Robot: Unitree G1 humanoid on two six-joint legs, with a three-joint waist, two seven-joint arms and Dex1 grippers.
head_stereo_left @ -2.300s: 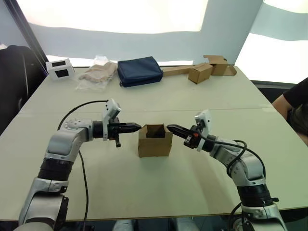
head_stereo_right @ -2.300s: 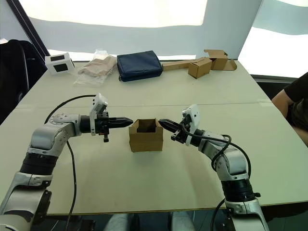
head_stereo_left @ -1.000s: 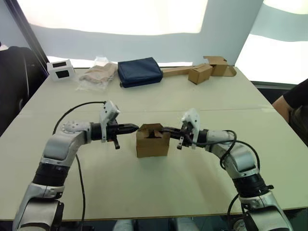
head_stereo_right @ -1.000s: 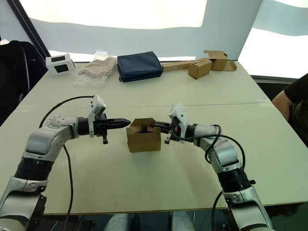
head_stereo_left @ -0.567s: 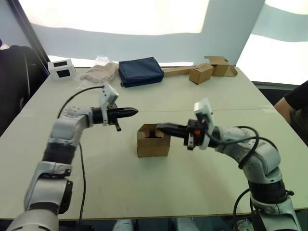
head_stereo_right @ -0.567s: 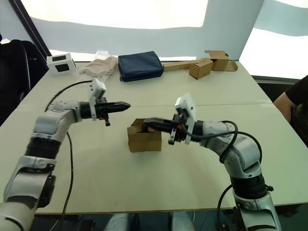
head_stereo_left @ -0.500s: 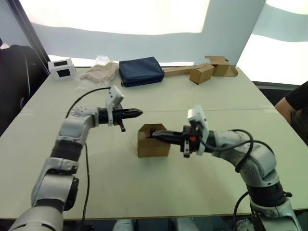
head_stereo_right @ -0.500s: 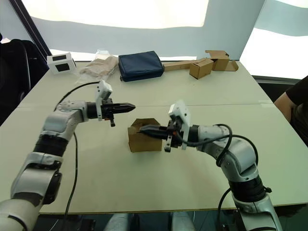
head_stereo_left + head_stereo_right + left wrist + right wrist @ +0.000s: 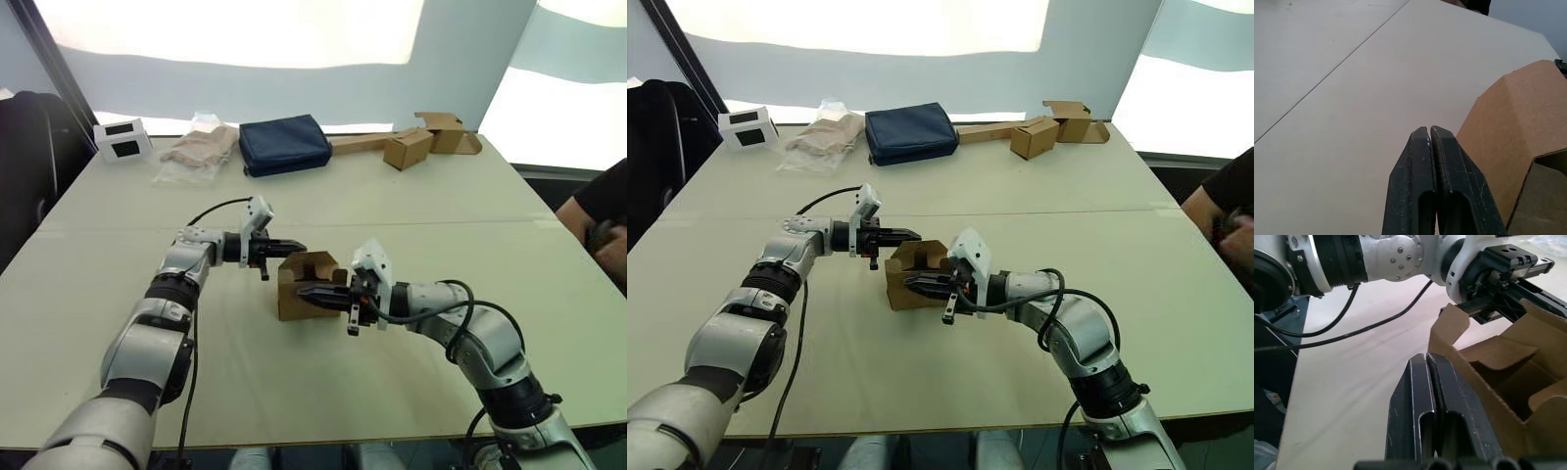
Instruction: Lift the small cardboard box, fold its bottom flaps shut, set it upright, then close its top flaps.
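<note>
Left eye view: the box (image 9: 310, 286) sits on the table (image 9: 323, 206), open end up, its top flaps (image 9: 315, 261) partly raised and not yet folded. The left gripper (image 9: 294, 249) reaches in level from the box's left, its tips at the upper rim; in the left wrist view its jaws are pressed together with nothing between them, beside a raised flap. The right gripper (image 9: 306, 292) comes from the box's right and lies across the near wall, jaws likewise pressed together and empty in the right wrist view. Neither one clasps cardboard, so they look set as blunt pushers, one on each side, probably to fold the box's open flaps shut. Behind the box, well apart, lie a blue pouch (image 9: 284, 145) and two smaller boxes (image 9: 423, 139).
</note>
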